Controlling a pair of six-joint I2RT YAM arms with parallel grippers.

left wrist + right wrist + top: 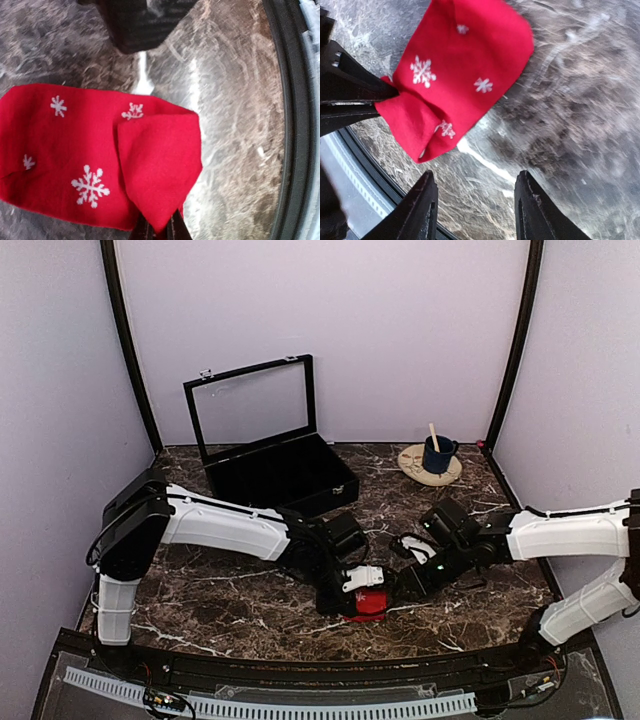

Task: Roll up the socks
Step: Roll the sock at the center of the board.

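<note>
A red sock (371, 603) with white snowflake marks lies on the marble table near the front edge. My left gripper (352, 595) is shut on one corner of it; in the left wrist view (159, 227) the pinched corner is folded back over the flat sock (75, 155). My right gripper (408, 585) is open and empty just right of the sock; in the right wrist view (475, 200) its fingers (422, 210) stand apart over bare table, with the sock (465, 65) beyond them and the left gripper's black fingers (350, 95) gripping the sock's end.
An open black case (283, 475) with a clear lid stands at the back left. A blue mug (437, 454) with a wooden stick sits on a round coaster (412, 462) at the back right. The table's black front rim (292, 125) is close to the sock.
</note>
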